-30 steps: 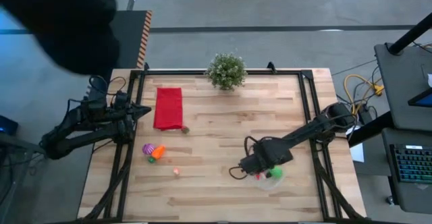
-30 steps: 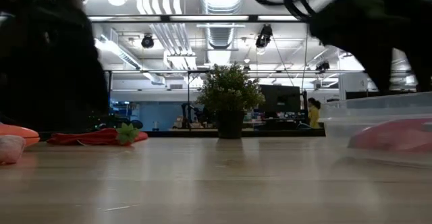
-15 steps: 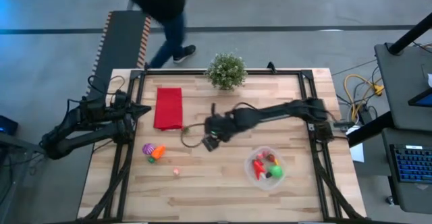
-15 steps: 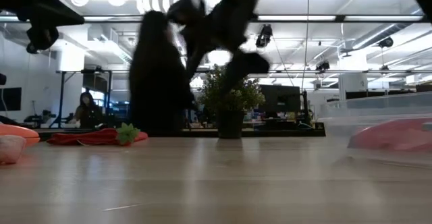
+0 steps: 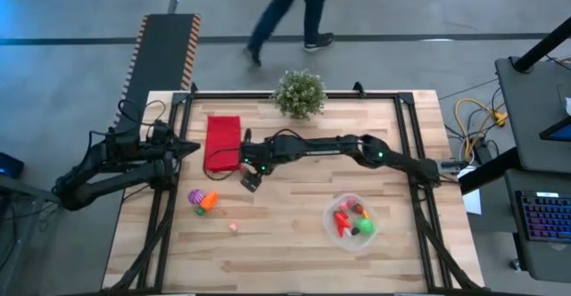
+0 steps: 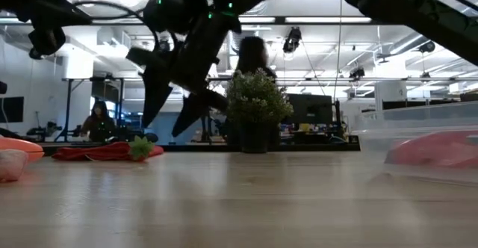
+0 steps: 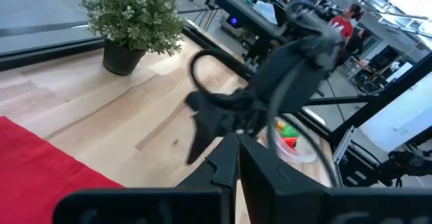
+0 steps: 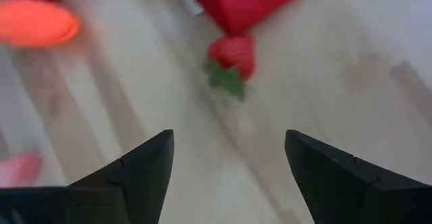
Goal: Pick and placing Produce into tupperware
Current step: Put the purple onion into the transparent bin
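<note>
Right gripper point(image 5: 251, 179) extended across the wooden table point(image 5: 303, 251), fingers spread wide and empty, above the small red toy strawberry point(image 8: 232, 61) lying just beside the red folded cloth point(image 5: 223, 142); round clear plastic container point(image 5: 354, 222) near the right edge holds several produce pieces, apparently red and green; left gripper point(image 5: 190, 144) waits at the table's left edge, fingers closed.

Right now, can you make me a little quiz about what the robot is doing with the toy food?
1. True or false: the right claw is open above the toy strawberry.
2. Which lies right beside the strawberry: A) red cloth B) potted plant C) tupperware?
3. Fill in: the left claw waits off the table's ____ edge.

Key: 1 true; 2 A; 3 left.
</note>
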